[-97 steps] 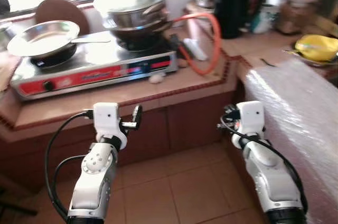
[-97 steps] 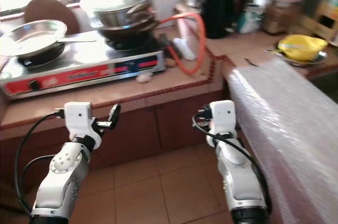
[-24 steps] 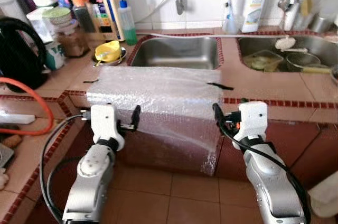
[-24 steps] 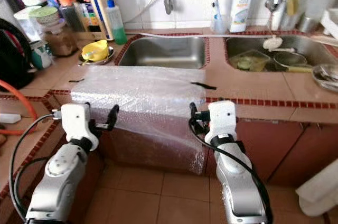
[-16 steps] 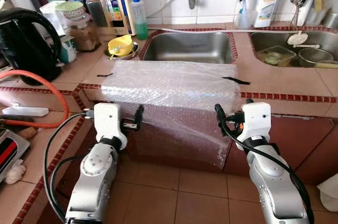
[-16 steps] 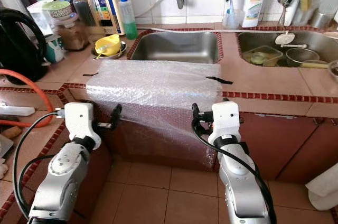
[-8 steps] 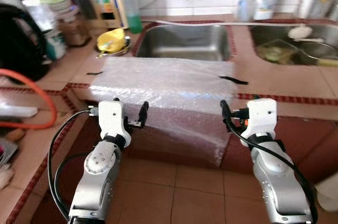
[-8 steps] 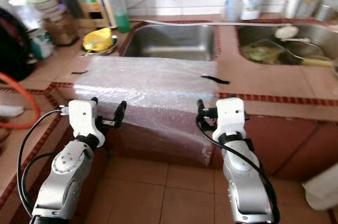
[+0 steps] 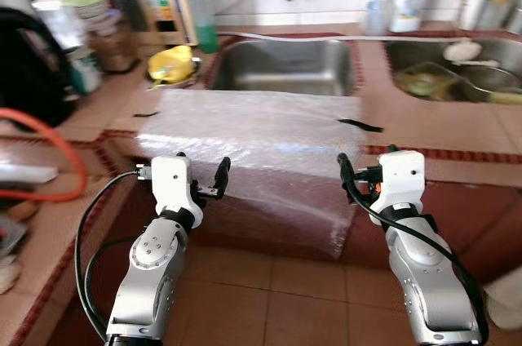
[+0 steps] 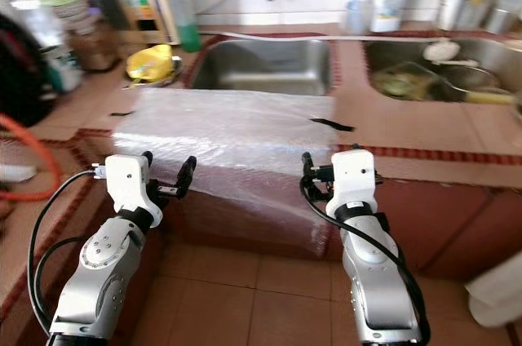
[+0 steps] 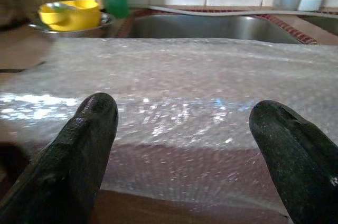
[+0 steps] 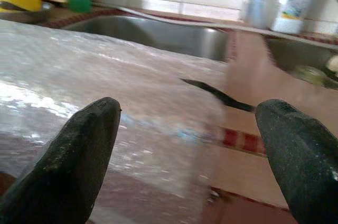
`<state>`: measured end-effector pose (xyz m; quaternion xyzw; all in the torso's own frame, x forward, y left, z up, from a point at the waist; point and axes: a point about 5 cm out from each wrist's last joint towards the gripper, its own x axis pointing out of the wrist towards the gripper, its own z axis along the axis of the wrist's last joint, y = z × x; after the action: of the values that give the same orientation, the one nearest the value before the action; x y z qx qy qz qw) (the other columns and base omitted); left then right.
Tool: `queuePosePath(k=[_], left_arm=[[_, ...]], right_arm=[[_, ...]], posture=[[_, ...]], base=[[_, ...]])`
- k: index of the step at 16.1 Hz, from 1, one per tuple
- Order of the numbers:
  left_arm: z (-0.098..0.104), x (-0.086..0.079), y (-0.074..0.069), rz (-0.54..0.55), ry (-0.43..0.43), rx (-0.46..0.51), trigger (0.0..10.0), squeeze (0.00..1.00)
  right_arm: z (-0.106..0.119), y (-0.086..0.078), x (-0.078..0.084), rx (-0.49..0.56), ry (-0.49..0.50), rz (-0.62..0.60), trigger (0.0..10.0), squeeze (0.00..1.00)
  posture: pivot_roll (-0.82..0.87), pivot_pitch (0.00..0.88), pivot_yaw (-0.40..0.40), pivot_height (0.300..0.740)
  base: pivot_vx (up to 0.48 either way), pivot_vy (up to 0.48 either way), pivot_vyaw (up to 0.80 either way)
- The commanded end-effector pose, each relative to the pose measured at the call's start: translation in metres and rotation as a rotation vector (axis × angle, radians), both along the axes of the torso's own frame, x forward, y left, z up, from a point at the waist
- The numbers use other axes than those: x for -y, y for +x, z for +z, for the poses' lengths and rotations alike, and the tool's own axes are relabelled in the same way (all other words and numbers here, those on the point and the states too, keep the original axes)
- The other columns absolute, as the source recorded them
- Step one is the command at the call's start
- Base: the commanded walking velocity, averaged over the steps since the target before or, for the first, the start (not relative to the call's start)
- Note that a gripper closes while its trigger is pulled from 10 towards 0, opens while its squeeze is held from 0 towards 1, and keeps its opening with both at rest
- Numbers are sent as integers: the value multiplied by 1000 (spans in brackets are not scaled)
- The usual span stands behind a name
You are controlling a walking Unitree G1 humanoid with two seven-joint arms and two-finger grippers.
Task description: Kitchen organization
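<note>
sheet of bubble wrap (image 9: 257,130) lies flat on the tiled desk (image 9: 424,130) in front of the sink (image 9: 285,67), front part draped over the desk edge and hanging down the cabinet face, taped down by a black strip (image 9: 361,125) at its right end and another at the left. its long axis runs left to right, across the robot, parallel to the desk edge. left gripper (image 9: 202,191) is held up just before the hanging part near the sheet's left end, jaws spread wide, nothing between them. right gripper (image 9: 359,183) is level with it at the sheet's right hanging corner, jaws also wide and empty. both wrist views look straight over the wrap toward the sink, so the sheet lies dead ahead of both sets of jaws, slightly below. each arm is about as near to its own end, neither touching as far as i can tell. yellow bowl (image 9: 177,60) and green bottle (image 9: 204,26) sit behind the wrap on the left. likely next move is backing off and turning left, arms held still; frames blurred.
</note>
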<state>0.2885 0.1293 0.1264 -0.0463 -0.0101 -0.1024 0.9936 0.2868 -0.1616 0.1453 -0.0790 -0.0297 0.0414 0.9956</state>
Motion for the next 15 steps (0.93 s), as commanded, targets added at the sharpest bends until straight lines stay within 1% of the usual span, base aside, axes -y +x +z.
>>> queuePosePath(k=[1,5,7,9,11,15], left_arm=[[-1,-9,-2,27,15,-11,10000,0],[-2,-8,-2,23,12,-15,10000,0],[-2,-8,-3,21,23,-8,10000,0],[-1,-5,-3,11,10,-4,10000,0],[-1,-4,-3,10,29,-3,10000,0],[-2,-4,-4,12,42,2,10000,0]], right_arm=[[1,-1,-5,3,11,18,10000,0],[0,-1,-5,2,11,16,10000,0],[0,-1,-6,2,11,15,10000,0],[0,-1,-5,3,12,10,10000,0],[0,-1,-5,2,12,8,10000,0],[-1,0,-4,-7,12,2,10000,0]], posture=[[-221,57,125,740],[-220,59,126,740],[-221,59,126,740],[-222,58,128,740],[-223,58,127,740],[-220,58,123,740]], base=[[0,480,0],[0,421,0],[0,0,0],[0,0,0],[0,0,0],[0,0,-786]])
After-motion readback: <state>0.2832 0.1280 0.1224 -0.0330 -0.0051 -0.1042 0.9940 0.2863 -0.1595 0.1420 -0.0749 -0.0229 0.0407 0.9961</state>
